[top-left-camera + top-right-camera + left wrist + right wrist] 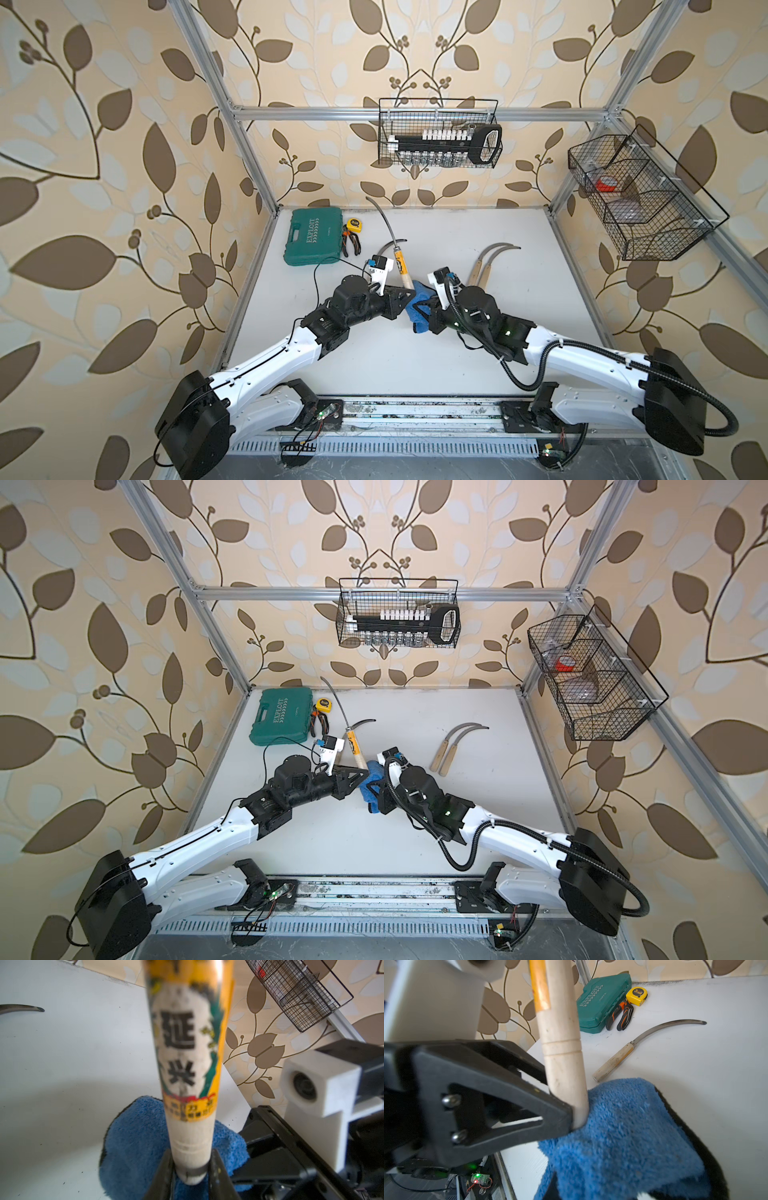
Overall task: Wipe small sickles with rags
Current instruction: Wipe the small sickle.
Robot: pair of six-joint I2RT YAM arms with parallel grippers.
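The left end effector [191,1172] clamps a raised sickle [401,264] by its handle end while the right end effector [418,318] pinches the blue rag [623,1136] against it; three more sickles [614,1061] lie on the table [415,365], apparently awaiting wiping.
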